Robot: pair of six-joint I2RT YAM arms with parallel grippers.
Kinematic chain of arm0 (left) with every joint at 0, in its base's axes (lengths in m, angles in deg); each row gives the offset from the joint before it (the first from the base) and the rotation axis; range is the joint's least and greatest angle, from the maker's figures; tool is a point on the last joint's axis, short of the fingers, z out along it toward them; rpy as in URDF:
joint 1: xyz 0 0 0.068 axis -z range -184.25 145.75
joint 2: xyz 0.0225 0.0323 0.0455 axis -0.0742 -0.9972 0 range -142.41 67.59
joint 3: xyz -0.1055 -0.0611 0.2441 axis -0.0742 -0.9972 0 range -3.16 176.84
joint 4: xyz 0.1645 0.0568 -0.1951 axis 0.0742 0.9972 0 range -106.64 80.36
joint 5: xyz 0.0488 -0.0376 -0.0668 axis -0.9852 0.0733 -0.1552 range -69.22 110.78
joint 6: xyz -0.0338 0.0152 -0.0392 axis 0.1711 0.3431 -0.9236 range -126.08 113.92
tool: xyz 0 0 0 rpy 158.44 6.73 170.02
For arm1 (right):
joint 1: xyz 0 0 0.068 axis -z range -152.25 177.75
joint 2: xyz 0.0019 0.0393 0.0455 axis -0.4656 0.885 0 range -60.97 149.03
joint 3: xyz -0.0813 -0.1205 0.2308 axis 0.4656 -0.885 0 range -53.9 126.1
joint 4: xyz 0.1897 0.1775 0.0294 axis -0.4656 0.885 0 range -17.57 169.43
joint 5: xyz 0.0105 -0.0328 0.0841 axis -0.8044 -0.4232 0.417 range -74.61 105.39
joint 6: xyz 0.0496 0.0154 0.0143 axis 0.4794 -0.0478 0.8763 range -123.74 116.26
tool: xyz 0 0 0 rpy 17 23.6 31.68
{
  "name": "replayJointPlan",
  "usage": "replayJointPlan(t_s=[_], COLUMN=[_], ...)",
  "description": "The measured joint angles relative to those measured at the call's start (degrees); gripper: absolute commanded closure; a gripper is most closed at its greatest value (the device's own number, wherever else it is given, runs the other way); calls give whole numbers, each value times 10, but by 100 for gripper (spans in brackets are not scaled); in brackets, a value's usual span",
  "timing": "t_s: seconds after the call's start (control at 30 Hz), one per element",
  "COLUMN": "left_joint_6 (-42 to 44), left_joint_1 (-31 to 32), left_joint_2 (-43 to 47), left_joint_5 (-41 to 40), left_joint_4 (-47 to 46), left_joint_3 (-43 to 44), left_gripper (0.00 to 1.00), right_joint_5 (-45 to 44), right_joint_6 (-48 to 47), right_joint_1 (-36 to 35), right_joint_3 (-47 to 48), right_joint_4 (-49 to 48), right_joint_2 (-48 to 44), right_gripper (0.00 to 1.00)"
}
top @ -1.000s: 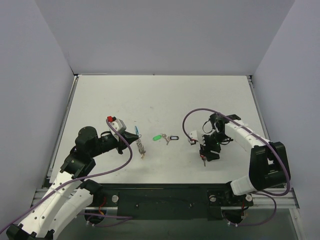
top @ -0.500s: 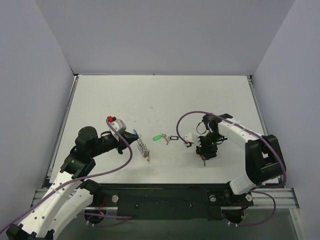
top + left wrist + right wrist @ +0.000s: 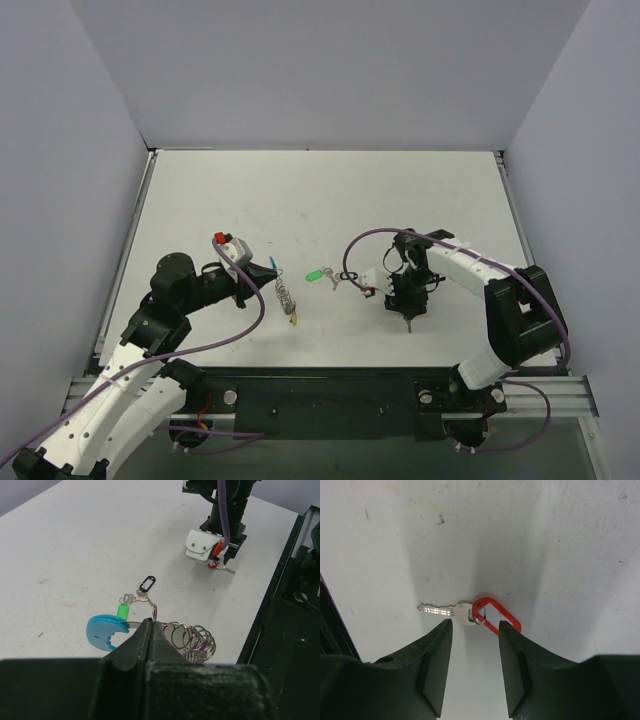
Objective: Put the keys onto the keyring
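My left gripper is shut on the keyring, pinching it where the silvery chain loops meet the light-blue tag. The chain hangs down toward the table. The green-tagged key and the black-tagged key lie together mid-table, just beyond the keyring in the left wrist view. My right gripper is open, pointing down over the red-tagged key. That key lies flat on the table between the fingers, red tag to the right.
The right arm's white wrist block and purple cable hang close to the black-tagged key. The table's black front rail runs just in front of the red key.
The right gripper has shifted left, closer to the green and black keys, still open over the red key. The hanging chain has swung slightly; the left arm has stayed put.
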Motion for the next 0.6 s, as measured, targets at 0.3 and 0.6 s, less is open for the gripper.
replayJointPlan(t_s=[0.3, 0.6], left_joint_6=[0, 0], left_joint_1=[0, 0], left_joint_2=[0, 0], left_joint_5=[0, 0], left_joint_4=[0, 0], left_joint_3=[0, 0], left_gripper=[100, 100], right_joint_5=[-12, -14], right_joint_6=[23, 30], right_joint_1=[-10, -15], right_joint_3=[0, 0], right_joint_4=[-14, -17], right_joint_2=[8, 10], right_gripper=[68, 74])
